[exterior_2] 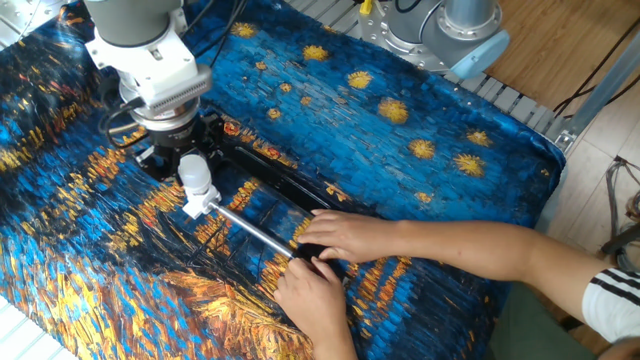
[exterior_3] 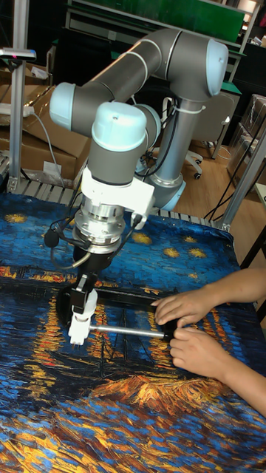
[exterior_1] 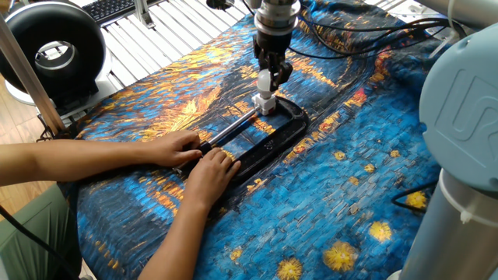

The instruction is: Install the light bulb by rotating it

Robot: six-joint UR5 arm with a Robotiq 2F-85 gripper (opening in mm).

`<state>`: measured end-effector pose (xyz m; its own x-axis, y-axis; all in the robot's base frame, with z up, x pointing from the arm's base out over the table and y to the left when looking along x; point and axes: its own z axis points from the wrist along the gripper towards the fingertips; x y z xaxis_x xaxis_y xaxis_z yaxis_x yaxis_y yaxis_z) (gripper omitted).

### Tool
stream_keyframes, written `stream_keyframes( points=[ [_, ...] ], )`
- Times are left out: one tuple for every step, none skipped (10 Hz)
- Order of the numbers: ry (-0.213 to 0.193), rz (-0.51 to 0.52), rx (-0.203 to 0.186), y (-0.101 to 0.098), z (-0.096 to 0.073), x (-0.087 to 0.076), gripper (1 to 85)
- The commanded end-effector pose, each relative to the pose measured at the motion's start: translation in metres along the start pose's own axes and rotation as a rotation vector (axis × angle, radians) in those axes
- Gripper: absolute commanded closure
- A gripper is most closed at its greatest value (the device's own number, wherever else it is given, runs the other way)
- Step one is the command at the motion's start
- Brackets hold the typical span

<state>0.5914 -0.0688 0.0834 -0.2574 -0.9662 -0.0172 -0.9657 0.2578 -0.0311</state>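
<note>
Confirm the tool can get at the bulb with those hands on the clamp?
Likely yes. The tool is already closed around the light bulb above the socket block. The person's hands hold the black C-clamp at its far end, apart from the tool.

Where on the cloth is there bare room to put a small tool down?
The painted cloth is bare between the black C-clamp and the robot base, and also beside the person's forearm toward the near edge. It is crowded around the light bulb, the pincer and the person's hands.
</note>
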Motion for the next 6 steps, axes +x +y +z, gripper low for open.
stream_keyframes(
  points=[
    [-0.040,0.098,0.034,-0.008,0.000,-0.006,55.0],
    [-0.065,0.139,0.028,-0.006,0.004,-0.007,56.3],
    [-0.097,0.173,0.019,-0.003,0.009,-0.008,56.7],
    [-0.101,0.193,0.032,-0.007,0.011,-0.003,57.3],
    [-0.080,0.216,0.047,-0.012,0.006,0.006,59.0],
    [-0.057,0.246,0.067,-0.019,-0.003,0.017,60.3]
  ],
)
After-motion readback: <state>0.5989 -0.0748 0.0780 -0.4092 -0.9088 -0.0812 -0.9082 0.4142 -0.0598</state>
